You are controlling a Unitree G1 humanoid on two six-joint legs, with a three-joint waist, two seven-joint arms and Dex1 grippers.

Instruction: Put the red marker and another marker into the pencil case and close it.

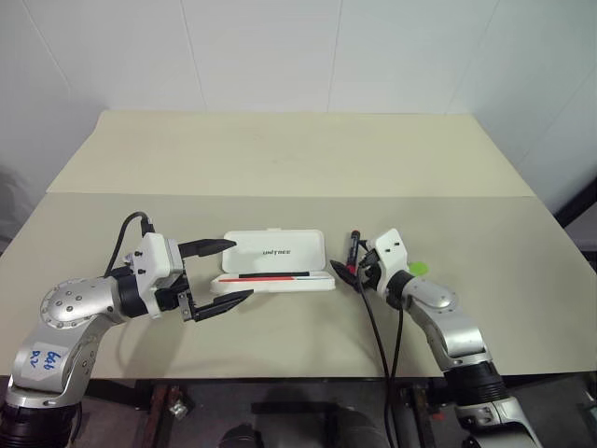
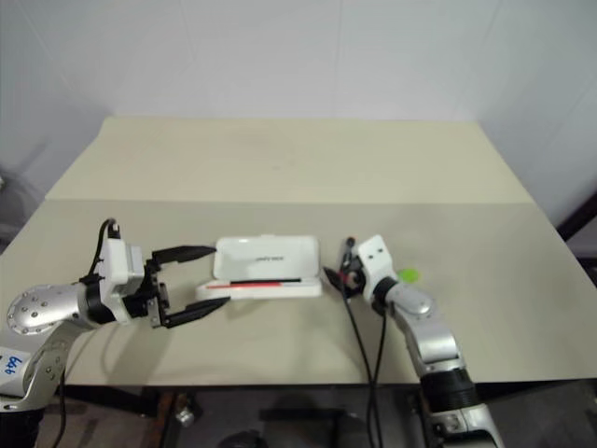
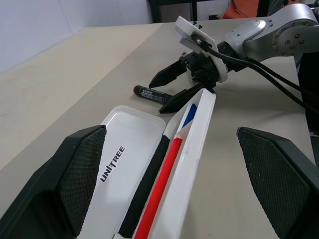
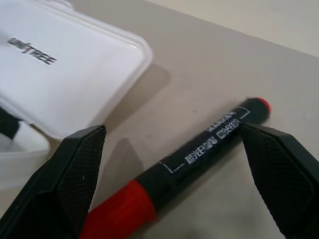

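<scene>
The white pencil case (image 1: 274,251) lies open in the middle of the table, its lettered lid (image 3: 130,149) laid back flat. A thin red pen (image 1: 270,276) and a black strip lie side by side in its tray. Just right of the case, the red marker (image 4: 199,154) rests on the table: a black barrel with a red cap. My right gripper (image 1: 351,267) is open, one finger on each side of the marker. The pale-green marker (image 1: 417,268) lies right of that wrist. My left gripper (image 1: 220,275) is open at the case's left end and holds nothing.
Black cables (image 1: 378,336) hang from my right wrist over the table's front edge. A seam (image 1: 280,195) crosses the beige tabletop behind the case. A white wall stands beyond the far edge.
</scene>
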